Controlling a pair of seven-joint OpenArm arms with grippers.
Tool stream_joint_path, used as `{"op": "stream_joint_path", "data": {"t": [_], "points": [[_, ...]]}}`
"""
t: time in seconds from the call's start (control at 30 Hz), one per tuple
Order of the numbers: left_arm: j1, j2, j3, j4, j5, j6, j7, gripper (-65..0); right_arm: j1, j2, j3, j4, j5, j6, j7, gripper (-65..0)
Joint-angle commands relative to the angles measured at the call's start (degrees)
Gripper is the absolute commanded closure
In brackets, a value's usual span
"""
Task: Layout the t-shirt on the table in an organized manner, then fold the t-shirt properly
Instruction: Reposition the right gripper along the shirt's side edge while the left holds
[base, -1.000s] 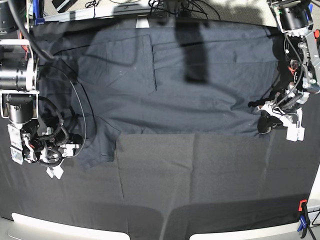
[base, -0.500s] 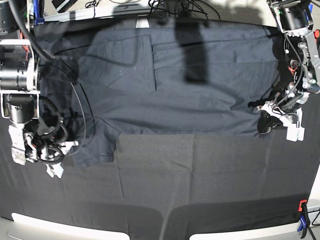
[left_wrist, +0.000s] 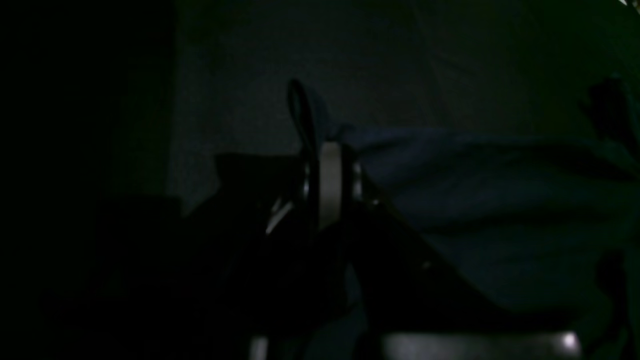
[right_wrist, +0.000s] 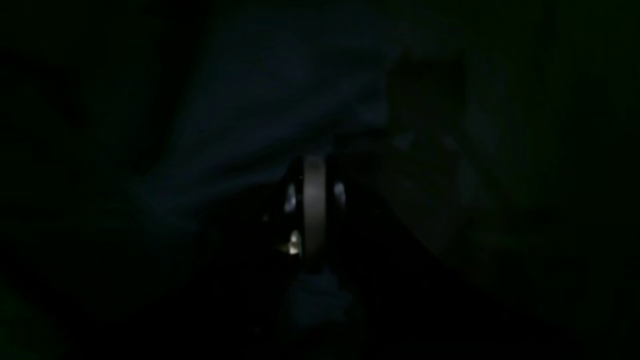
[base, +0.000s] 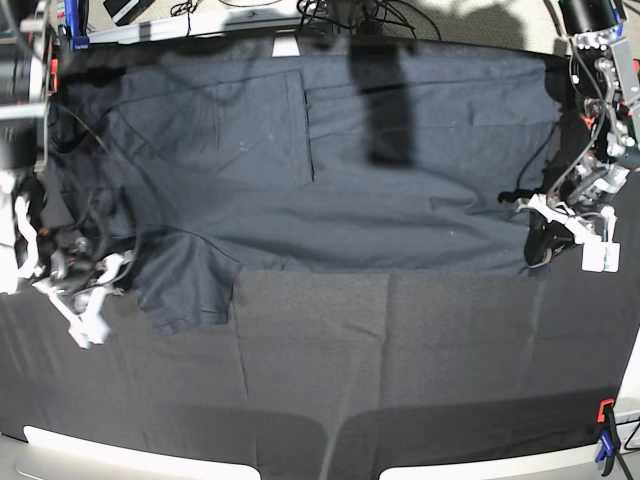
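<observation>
Base cam: overhead, looking almost straight down on the whole worktop (base: 400, 380), wide lens with some barrel bend at the edges — both arms enter at the sides. Left wrist cam: rides just behind the left pincer (left_wrist: 327, 165), sighting along its fingers, very near the t-shirt (left_wrist: 490, 200), low angle, badly underexposed. Right wrist cam: same mounting on the right pincer (right_wrist: 314, 200), even darker, cloth filling the frame. Overlap — each wrist view covers a small patch of t-shirt edge that the base view shows at its right and left sides.
</observation>
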Motion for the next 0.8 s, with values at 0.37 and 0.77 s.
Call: {"op": "stream_joint_path", "data": {"t": [0.37, 0.77], "points": [[-0.1, -0.8, -0.3, 1.1, -1.0, 0.0, -2.1, 0.0, 1.5, 0.8, 16.3, 3.8, 5.9, 0.5, -0.5, -31.7], [-0.1, -0.8, -0.3, 1.1, -1.0, 0.0, -2.1, 0.0, 22.9, -0.2, 6.3, -30.2, 5.3, -1.9, -11.3, -31.7]]}}
